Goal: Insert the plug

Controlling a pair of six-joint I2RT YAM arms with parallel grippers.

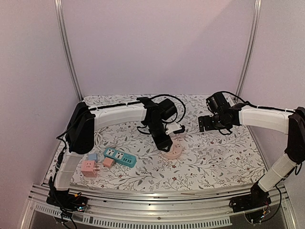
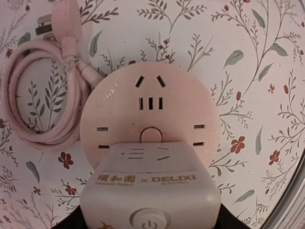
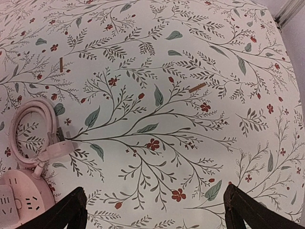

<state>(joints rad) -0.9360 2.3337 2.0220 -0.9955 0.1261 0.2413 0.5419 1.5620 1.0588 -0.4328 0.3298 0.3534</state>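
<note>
— Where's the plug right now?

— In the left gripper (image 1: 163, 141). Its jaws are clamped on the white cube adapter (image 2: 150, 191), the one with DELIXI printed on it. It hangs over the near edge of the round pink socket hub (image 2: 150, 107), mid-table. The power button faces the wrist, so I reckon the prongs point down at the hub, though they're hidden under the body.

— Is it in yet?

— I can't tell whether it touches. From the wrist view it covers the near side of the disc, and the slots on the far side and flanks are bare. My guess is it's lining up on a near socket, not seated.

— And the other arm?

— The right gripper (image 1: 207, 122) hovers off to the right of the hub, jaws spread wide, holding nothing. Its fingers (image 3: 66, 212) frame only floral tablecloth (image 3: 190, 119). I'd say it's kept clear so it doesn't crowd the insertion, and perhaps it's ready to steady the hub.

— Anything in the way?

— The hub's own coiled pink cord (image 2: 40, 100) lies just beside it, with its plug (image 2: 64, 21) resting on the coil. That's close, but not over the sockets. A teal power strip (image 1: 119, 157), a pink cube (image 1: 89, 168), a small blue adapter (image 1: 92, 156) and a small pink adapter (image 1: 108, 162) sit well apart, near the left arm. The hub looks light and loose, so an off-centre push could slide it.
</note>
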